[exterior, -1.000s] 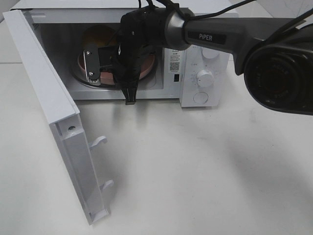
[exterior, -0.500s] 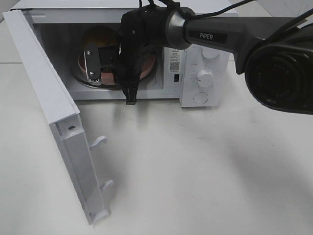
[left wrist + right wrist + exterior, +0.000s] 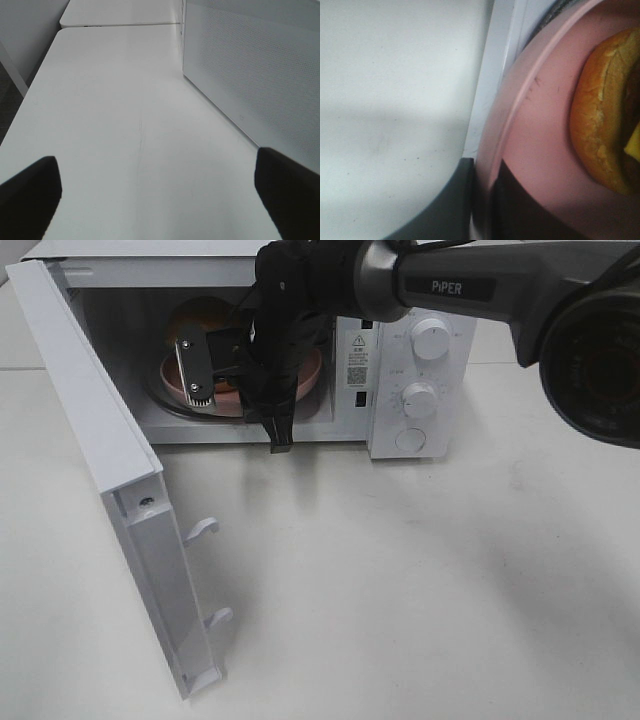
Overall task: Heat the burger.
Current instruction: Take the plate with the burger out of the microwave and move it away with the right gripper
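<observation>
The burger (image 3: pixel 203 314) (image 3: pixel 600 115) lies on a pink plate (image 3: pixel 306 380) (image 3: pixel 540 135) inside the open microwave (image 3: pixel 420 300), on its glass turntable. My right gripper (image 3: pixel 200 390) (image 3: pixel 482 210) reaches into the cavity and is shut on the plate's front rim; in the right wrist view the rim runs between its dark fingers. The arm hides most of the plate and burger in the exterior view. My left gripper (image 3: pixel 157 200) stands open over bare table beside a white perforated panel (image 3: pixel 260 65), holding nothing; it is outside the exterior view.
The microwave door (image 3: pixel 100 440) stands swung open toward the front left, its two latch hooks (image 3: pixel 205 528) sticking out. Two knobs (image 3: pixel 430 338) (image 3: pixel 420 400) and a button sit on the right-hand panel. White table (image 3: pixel 400 590) spreads in front.
My right arm has shifted slightly to the right and up, with the plate still in its grip. The left gripper shows no change.
</observation>
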